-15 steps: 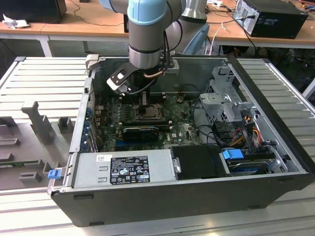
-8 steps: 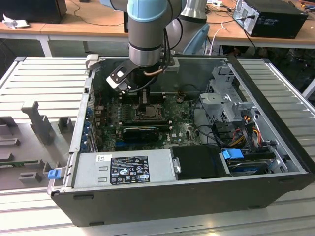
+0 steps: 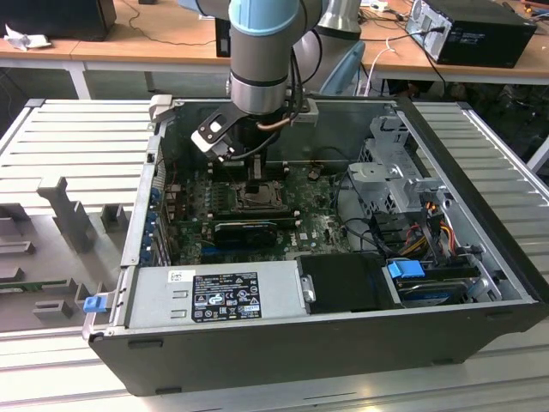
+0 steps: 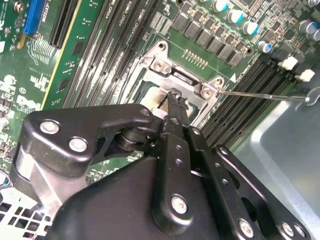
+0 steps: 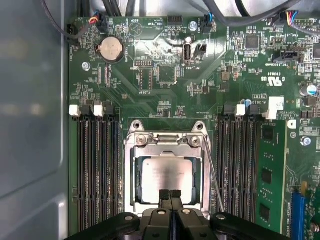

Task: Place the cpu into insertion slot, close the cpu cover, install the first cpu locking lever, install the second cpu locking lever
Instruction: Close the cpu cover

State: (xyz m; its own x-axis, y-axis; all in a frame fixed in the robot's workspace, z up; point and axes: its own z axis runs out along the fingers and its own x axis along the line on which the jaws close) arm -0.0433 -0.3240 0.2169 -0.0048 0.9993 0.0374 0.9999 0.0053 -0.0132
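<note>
Over the green motherboard point(image 5: 165, 75), the grey metal cpu cover point(image 5: 167, 151) lies shut beneath the gripper point(image 5: 170, 194), whose fingers are clenched and empty. The pale square cpu point(image 5: 167, 172) shows through its window, just beyond them. Beside them the thin wire locking lever point(image 5: 214, 180) looks unlatched: a glancing push could spring it loose.

A ribbed grey table point(image 3: 77, 137) carries the open computer case point(image 3: 300, 348).

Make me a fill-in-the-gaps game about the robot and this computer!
1. The cpu shows through the square ___ in the cpu cover.
2. The cpu cover is ___, not open.
3. The gripper has its fingers ___.
4. The motherboard is ___ in colour.
Missing words: window, closed, shut, green.
</note>
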